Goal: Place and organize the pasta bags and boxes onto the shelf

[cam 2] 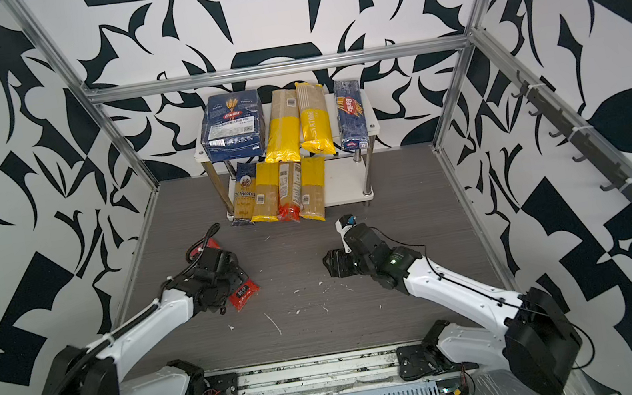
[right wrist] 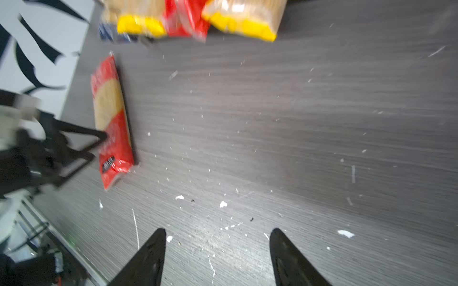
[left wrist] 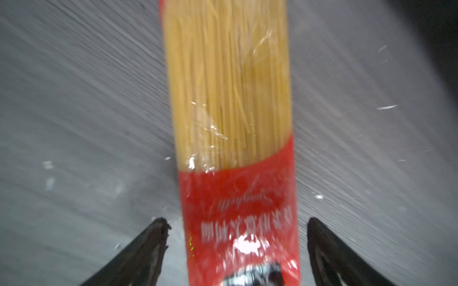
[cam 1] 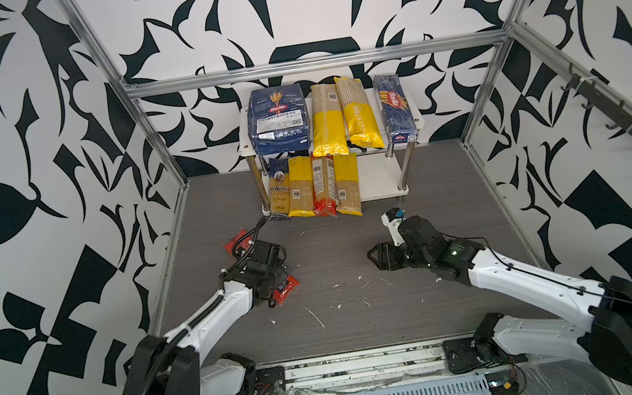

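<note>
My left claw point(left wrist: 237, 221) stands open astride the red-and-clear spaghetti bag point(left wrist: 228, 99) lying flat on the counter point(left wrist: 86, 123); I should centre, lower fully, then close gently across its width.

I see the shelf point(cam 1: 382, 187) standing at the back middle of the table point(cam 1: 355, 251). On its upper board, left to right, lie the wide Barilla pack point(cam 1: 278, 122), a spaghetti bag point(cam 1: 327, 125), the PASTATIME bag point(cam 1: 359, 117) and the narrow Barilla spaghetti box point(cam 1: 396, 111). On the lower board's left half the ankara bag point(cam 1: 279, 195) sits leftmost with three more bags point(cam 1: 323, 189) beside it, their near ends overhanging the front edge. Before the shelf to the left, a loose spaghetti bag point(left wrist: 230, 99) lies flat on the table between the spread fingers of my left gripper point(left wrist: 236, 222); my right gripper point(right wrist: 218, 232) sits well apart to the right.
</note>
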`<state>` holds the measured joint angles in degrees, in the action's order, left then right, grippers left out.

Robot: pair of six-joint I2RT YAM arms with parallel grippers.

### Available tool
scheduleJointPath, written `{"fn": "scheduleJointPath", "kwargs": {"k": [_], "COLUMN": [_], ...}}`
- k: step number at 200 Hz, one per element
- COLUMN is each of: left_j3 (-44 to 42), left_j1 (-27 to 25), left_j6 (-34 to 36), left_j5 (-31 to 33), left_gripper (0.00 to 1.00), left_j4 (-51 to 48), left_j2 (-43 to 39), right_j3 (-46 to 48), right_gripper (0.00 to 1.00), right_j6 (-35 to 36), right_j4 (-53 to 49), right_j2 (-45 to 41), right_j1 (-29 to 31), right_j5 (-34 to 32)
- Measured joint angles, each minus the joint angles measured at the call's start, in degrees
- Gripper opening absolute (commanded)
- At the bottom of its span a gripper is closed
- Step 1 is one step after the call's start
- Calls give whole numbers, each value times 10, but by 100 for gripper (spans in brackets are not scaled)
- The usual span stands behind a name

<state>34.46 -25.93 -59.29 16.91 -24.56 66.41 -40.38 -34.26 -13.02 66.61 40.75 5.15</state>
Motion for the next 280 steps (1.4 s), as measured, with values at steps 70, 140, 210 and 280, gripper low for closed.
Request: {"fn": "scheduleJointPath", "kwargs": {"k": [70,140,210,280], "left_j3": [-33,-14,17,-11], "left_j1": [14,16,16,72], "left_j6": [-9,9,28,46], "left_j5": [24,-10,-23,-33], "left_gripper": [99,100,99,100], "left_j4": [-52,-3,27,9], "left_j2": [-109,1,75,-52], "right_j3": [-81,-95,-99,-174], "right_gripper": [69,70,70,70], "right_j6": [12,10,11,12], "right_j4": [24,26,13,19], "right_j2": [140,146,137,246], "right_j1": [82,85,102,164], "right_j5": [2,-4,-15,-20]}}
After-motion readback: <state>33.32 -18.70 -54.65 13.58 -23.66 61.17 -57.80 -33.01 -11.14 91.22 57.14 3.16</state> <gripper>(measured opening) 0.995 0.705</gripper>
